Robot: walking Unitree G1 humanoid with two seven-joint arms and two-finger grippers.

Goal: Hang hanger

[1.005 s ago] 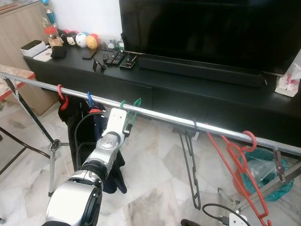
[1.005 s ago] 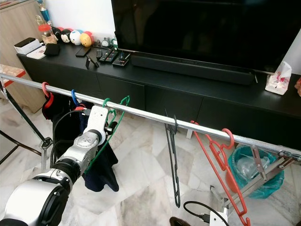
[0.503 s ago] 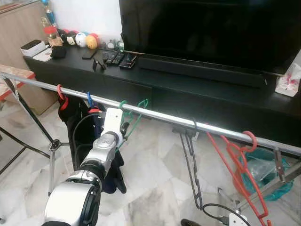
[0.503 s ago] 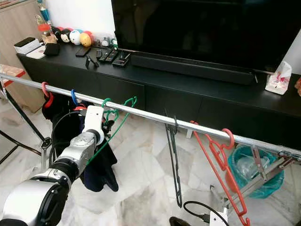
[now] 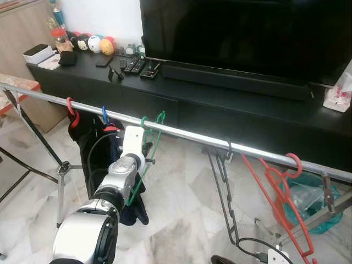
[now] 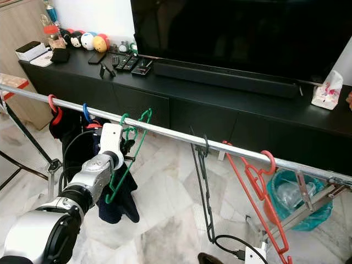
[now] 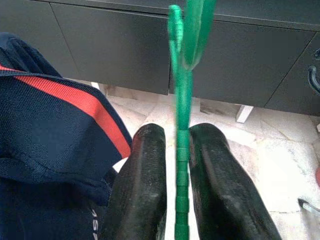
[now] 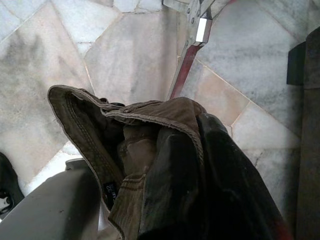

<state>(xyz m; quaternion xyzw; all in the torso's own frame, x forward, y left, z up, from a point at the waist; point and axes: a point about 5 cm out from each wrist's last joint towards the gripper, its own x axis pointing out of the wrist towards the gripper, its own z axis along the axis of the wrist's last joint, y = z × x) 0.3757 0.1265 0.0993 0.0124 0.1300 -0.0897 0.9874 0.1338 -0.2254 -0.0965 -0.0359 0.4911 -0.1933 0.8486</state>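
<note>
— Gripping anything, is the left end effector point(image 7: 182, 150)?
— No, its two black fingers point(image 7: 142, 175) are slightly open around the stem of one green hanger point(image 5: 144, 159), whose hook is sitting over the metal rail point(image 5: 187, 133) just above the end effector.
— What else is hanging there?
— Counting along the rail: beside the end effector, on its left, a red hook point(image 5: 70, 108) and a blue hook point(image 5: 104, 115) are carrying two dark garments, one black and one navy; well off to its right, one black hanger point(image 5: 223, 187) and one red hanger point(image 5: 278, 190) are dangling.
— And the right end effector point(image 8: 200, 175)?
— It is clamping one olive-brown garment point(image 8: 125, 145) above the marble floor point(image 8: 125, 55).
</note>
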